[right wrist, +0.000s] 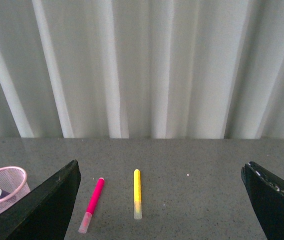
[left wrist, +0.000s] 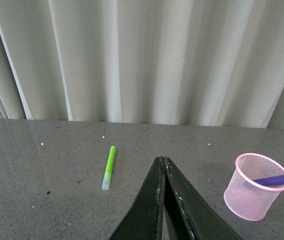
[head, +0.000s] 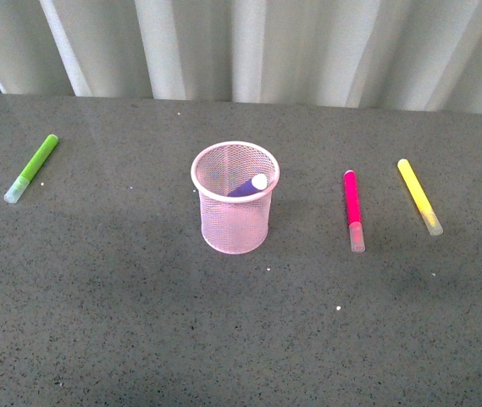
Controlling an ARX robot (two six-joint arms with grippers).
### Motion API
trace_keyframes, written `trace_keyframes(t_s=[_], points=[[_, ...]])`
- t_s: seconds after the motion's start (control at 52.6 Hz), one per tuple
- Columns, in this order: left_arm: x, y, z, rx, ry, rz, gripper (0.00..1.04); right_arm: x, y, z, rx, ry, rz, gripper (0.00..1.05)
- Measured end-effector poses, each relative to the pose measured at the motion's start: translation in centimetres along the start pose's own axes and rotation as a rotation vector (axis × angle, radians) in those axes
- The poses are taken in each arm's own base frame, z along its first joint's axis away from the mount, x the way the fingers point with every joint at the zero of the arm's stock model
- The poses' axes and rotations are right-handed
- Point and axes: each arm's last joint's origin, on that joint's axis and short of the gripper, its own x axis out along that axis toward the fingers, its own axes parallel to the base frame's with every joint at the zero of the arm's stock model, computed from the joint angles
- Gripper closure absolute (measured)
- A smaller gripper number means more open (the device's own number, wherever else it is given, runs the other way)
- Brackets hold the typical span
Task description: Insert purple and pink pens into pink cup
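The pink cup (head: 235, 199) stands upright mid-table, with the purple pen (head: 247, 186) leaning inside it, its pale end near the rim. To the cup's right the pink pen (head: 353, 210) lies flat on the table, clear cap toward me. Neither arm shows in the front view. My left gripper (left wrist: 162, 160) is shut with nothing in it, and that view shows the cup (left wrist: 254, 187) and purple pen (left wrist: 271, 180) off to one side. My right gripper (right wrist: 161, 172) hangs wide open above the table, the pink pen (right wrist: 93, 203) just inside one finger (right wrist: 44, 207).
A lime-green marker (head: 31, 168) lies at the far left of the grey speckled table (head: 139, 322). A yellow marker (head: 419, 196) lies right of the pink pen. White curtains (head: 241, 47) close off the table's far edge.
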Motion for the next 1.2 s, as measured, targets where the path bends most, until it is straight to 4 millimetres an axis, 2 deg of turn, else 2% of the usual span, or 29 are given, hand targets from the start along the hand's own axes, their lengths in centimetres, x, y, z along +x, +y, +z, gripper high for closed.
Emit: trace_keyframes(t_s=[0.114, 0.285, 0.323, 0.418, 0.475, 0.57, 0.627, 0.684, 0.703, 0.741, 0.76, 0.779, 0.817, 0.874, 0.931, 1.045, 1.14, 1.197], points=[[0.0, 0.0, 0.0, -0.001, 0.000, 0.000, 0.99, 0.0, 0.0, 0.0, 0.000, 0.000, 0.000, 0.07], [0.0, 0.0, 0.0, 0.000, 0.000, 0.000, 0.73, 0.0, 0.0, 0.0, 0.000, 0.000, 0.000, 0.07], [0.0, 0.0, 0.0, 0.000, 0.000, 0.000, 0.64, 0.2, 0.0, 0.5, 0.035, -0.048, 0.036, 0.07], [0.0, 0.0, 0.0, 0.000, 0.001, -0.002, 0.50, 1.5, -0.5, 2.6, 0.074, -0.172, 0.030, 0.07], [0.0, 0.0, 0.0, 0.000, 0.001, -0.001, 0.41, 3.0, -0.8, 4.5, 0.079, -0.235, -0.006, 0.07], [0.0, 0.0, 0.0, 0.000, 0.001, -0.001, 0.25, 7.3, -1.4, 8.8, 0.087, -0.346, -0.066, 0.07], [0.0, 0.0, 0.0, 0.000, 0.001, 0.000, 0.16, 10.6, -1.8, 10.6, 0.087, -0.359, -0.105, 0.07], [0.0, 0.0, 0.0, 0.000, 0.001, 0.000, 0.06, 15.3, -2.1, 11.4, 0.093, -0.272, -0.143, 0.07], [0.0, 0.0, 0.0, 0.002, 0.001, 0.000, 0.05, 17.8, -2.3, 11.3, 0.089, -0.208, -0.152, 0.07], [0.0, 0.0, 0.0, 0.002, 0.001, 0.000, 0.07, 21.2, -2.4, 10.6, 0.091, -0.102, -0.174, 0.07], [0.0, 0.0, 0.0, 0.002, 0.001, 0.000, 0.07, 23.7, -2.5, 9.6, 0.082, -0.024, -0.200, 0.07], [0.0, 0.0, 0.0, 0.002, 0.001, 0.000, 0.07, 24.5, -2.5, 9.2, 0.076, 0.004, -0.205, 0.07], [0.0, 0.0, 0.0, 0.002, 0.001, -0.001, 0.07, 27.5, -2.3, 7.3, 0.070, 0.127, -0.201, 0.07], [0.0, 0.0, 0.0, 0.002, 0.001, 0.000, 0.07, 31.7, -1.6, 3.4, 0.031, 0.321, -0.193, 0.07], [0.0, 0.0, 0.0, 0.002, 0.001, 0.000, 0.07, 34.2, -0.7, -0.1, 0.014, 0.479, -0.137, 0.07], [0.0, 0.0, 0.0, 0.002, 0.001, 0.000, 0.07, 35.6, 1.4, -4.8, 0.000, 0.670, -0.062, 0.07], [0.0, 0.0, 0.0, 0.002, 0.001, 0.000, 0.07, 35.3, 4.2, -8.7, -0.009, 0.810, 0.019, 0.07], [0.0, 0.0, 0.0, 0.002, 0.001, 0.000, 0.07, 34.8, 6.1, -10.2, -0.014, 0.858, 0.069, 0.07]])
